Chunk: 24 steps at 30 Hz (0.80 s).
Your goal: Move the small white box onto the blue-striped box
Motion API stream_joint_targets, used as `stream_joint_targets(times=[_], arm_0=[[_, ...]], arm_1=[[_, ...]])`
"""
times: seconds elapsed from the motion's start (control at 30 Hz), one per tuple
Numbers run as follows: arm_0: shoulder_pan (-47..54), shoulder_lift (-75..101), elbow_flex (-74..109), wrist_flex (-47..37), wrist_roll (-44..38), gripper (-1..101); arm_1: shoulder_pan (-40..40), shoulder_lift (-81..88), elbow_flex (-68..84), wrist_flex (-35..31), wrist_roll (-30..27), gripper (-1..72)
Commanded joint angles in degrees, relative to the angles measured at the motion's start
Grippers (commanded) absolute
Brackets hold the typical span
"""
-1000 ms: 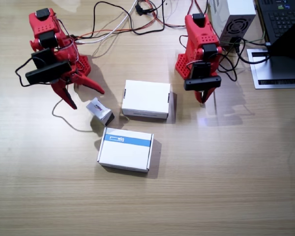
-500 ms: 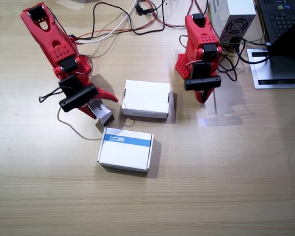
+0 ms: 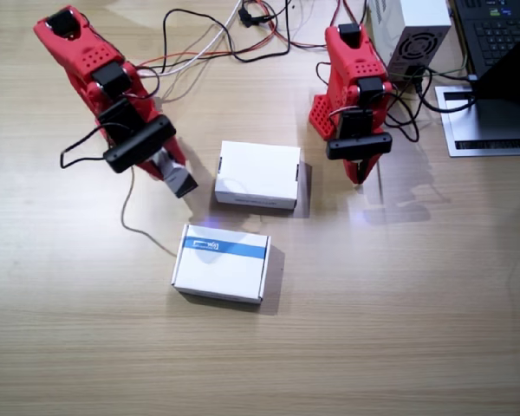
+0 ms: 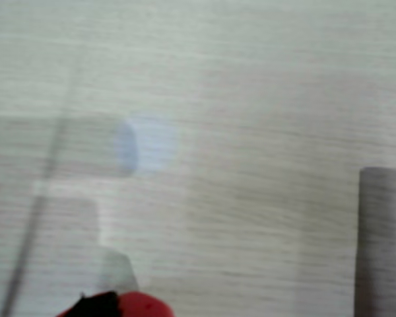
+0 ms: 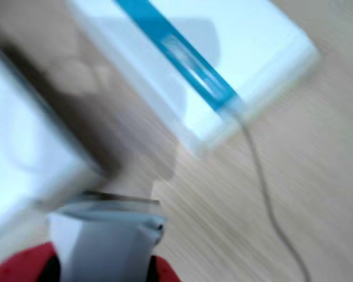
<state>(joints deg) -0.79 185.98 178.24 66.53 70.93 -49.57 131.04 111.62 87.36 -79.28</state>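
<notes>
Red plastic right end effector (image 3: 175, 178) is clenched on the small white box with the grey side (image 3: 178, 179), holding it clear of the wooden table (image 3: 373, 312), left of centre. Below it lies the flat white cardboard blue-striped box (image 3: 222, 262), nothing on it. So the pickup looks done; carrying over and setting down remain. The left end effector (image 3: 357, 172) hangs idle, apparently closed and empty.

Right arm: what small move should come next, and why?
Probably carry the small white box toward the blue-striped box. The right pincer grips it off the table, beside the plain white box; the striped top is bare.
</notes>
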Motion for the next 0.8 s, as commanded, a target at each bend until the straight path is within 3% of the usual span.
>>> stream_joint_targets(times=[0.0,0.1,0.2,0.3,0.37,0.43,0.5,0.63,0.7,0.77], arm_0=[[-1.9,1.5,-4.1,-1.2,0.6,0],[-1.9,1.5,-4.1,-0.7,0.7,0],[-2.2,1.5,-4.1,-0.8,0.9,0],[-2.2,1.5,-4.1,-0.9,1.8,0],[-2.3,1.5,-4.1,-1.4,1.1,3],[-3.7,1.5,-4.1,-0.8,2.9,16],[-4.3,1.5,-4.1,-1.8,2.5,17],[-7.2,1.4,-4.3,-7.8,-3.8,18],[-9.2,1.4,-5.4,-10.9,-2.3,18],[-8.5,1.4,-12.0,-8.3,-2.6,23]], arm_1=[[-9.5,-7.1,-16.6,2.7,4.1,7.9],[-14.2,-19.3,-28.5,3.9,6.5,7.9],[-17.6,-28.7,-32.4,-1.1,6.9,7.9],[-20.5,-40.4,-38.2,-1.3,7.7,8.7],[-23.2,-44.5,-38.1,-1.8,9.1,13.6],[-23.0,-46.9,-38.1,-3.8,12.0,36.3],[-21.8,-49.0,-41.7,-4.7,14.2,48.4],[-19.8,-49.5,-52.7,-1.4,16.3,52.0],[-16.3,-49.8,-59.2,1.1,16.2,52.2],[-11.2,-49.6,-66.4,6.0,16.2,52.2]])
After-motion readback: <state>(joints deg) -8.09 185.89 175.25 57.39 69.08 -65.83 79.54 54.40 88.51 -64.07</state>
